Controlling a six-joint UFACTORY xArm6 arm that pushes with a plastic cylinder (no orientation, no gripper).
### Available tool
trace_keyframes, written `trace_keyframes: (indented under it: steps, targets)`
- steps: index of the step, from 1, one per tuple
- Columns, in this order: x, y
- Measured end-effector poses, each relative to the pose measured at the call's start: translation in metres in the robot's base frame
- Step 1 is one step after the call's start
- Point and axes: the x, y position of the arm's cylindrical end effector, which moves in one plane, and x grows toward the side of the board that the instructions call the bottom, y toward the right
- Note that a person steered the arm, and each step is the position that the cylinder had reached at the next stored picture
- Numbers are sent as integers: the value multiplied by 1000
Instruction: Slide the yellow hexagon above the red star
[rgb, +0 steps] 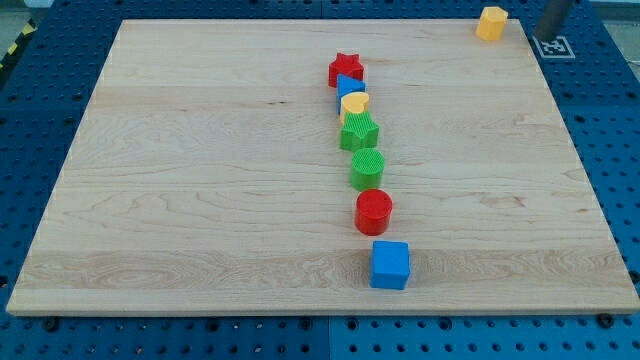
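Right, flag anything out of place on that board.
The yellow hexagon sits alone at the board's top right corner, far from the line of blocks down the middle headed by the red star. My tip is just right of it.
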Motion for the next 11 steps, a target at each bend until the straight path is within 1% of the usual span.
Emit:
trace_keyframes:
  steps: [1,3,7,10,11]
  targets:
    - [-15,-19]
    - [-14,-56]
    - [15,-185]
    - [17,-276]
    - [16,-257]
